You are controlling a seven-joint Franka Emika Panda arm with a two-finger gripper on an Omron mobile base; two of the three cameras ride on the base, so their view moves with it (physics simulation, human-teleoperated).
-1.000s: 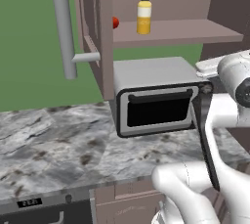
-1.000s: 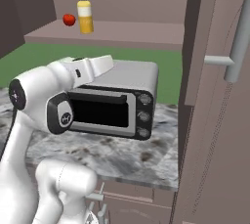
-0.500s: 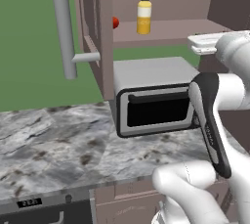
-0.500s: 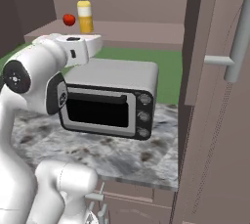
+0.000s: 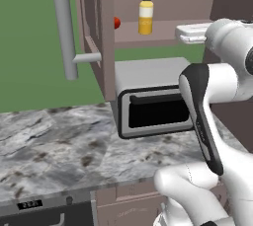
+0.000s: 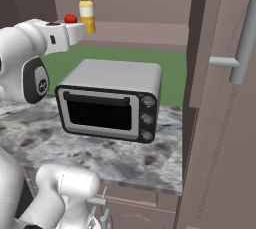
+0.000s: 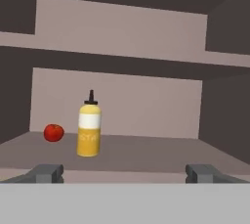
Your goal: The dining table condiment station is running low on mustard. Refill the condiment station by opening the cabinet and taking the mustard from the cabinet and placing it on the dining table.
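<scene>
Nearest in the hand view, the claw (image 7: 125, 173) stands spread wide and empty, its two dark fingertips (image 7: 47, 171) far apart at the bottom edge with nothing between them. Beyond the tips lies the front lip of the cabinet (image 7: 146, 154) floor, the doors already swung open, and past that lip, well apart from the claw, stands the mustard (image 7: 90, 129): upright on the lower level, its long axis vertical, black nozzle pointing up. It sits ahead of the claw and somewhat to the left of the midline between the tips (nearer the left tip than the right), so my reading is that a straight push forward would bring the bottle up close against the left finger; the hand probably needs a small sideways shift toward the bottle first. With the bottle upright and the tips level to either side, a pinch across its body looks the natural grip. Further left and slightly deeper rests a small red apple (image 7: 53, 132), apart from the bottle but close enough that the left finger may brush it.
</scene>
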